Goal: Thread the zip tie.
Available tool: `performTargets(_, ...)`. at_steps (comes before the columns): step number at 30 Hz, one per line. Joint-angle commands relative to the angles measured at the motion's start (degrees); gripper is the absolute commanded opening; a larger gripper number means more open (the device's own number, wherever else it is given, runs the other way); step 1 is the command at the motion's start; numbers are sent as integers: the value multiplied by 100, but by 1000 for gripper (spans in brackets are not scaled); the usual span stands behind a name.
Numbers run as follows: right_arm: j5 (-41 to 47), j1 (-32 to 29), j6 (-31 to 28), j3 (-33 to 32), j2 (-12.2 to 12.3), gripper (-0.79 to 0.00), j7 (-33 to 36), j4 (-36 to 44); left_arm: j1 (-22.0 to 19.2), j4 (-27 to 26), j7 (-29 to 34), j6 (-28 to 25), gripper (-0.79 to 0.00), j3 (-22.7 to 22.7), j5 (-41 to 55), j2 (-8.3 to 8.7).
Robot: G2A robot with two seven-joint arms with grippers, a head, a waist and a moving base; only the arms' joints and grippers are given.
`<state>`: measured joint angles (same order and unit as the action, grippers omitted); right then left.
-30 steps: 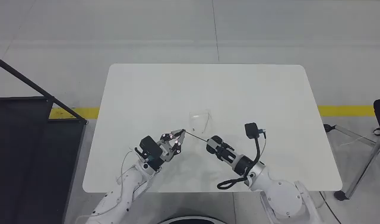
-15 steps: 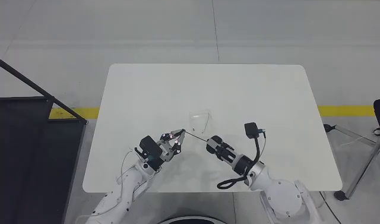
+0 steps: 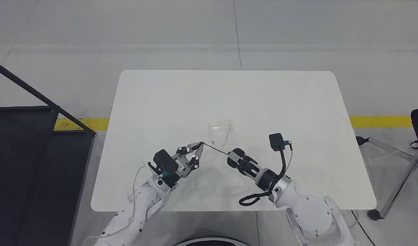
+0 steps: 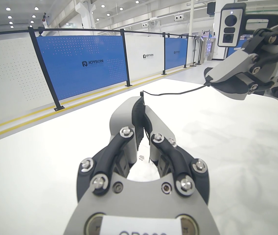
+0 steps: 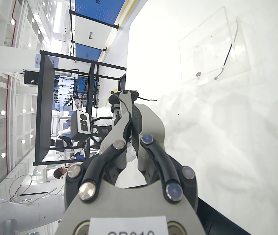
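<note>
Black zip tie (image 4: 178, 93) held above the table (image 4: 227, 135), long axis running hand to hand, left hand (image 4: 141, 101) clamped on one end, right hand (image 4: 208, 81) clamped on the other, right wrist view adding a clear box (image 5: 202, 37) holding a second tie (image 5: 229, 50).

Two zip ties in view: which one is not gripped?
The zip tie lying loose in the clear box. The other zip tie is pinched between the left end effector and right end effector.
</note>
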<state>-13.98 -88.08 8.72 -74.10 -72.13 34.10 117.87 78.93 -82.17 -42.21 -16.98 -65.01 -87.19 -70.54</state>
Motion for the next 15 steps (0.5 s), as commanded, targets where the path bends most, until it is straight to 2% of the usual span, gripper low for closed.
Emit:
performTargets(1, 6, 2, 0, 1, 6, -785, 6, 1, 4, 2, -3, 10, -785, -3, 3, 0)
performTargets(15, 51, -27, -70, 7, 50, -785, -31, 15, 1, 7, 16, -13, -785, -3, -14, 0)
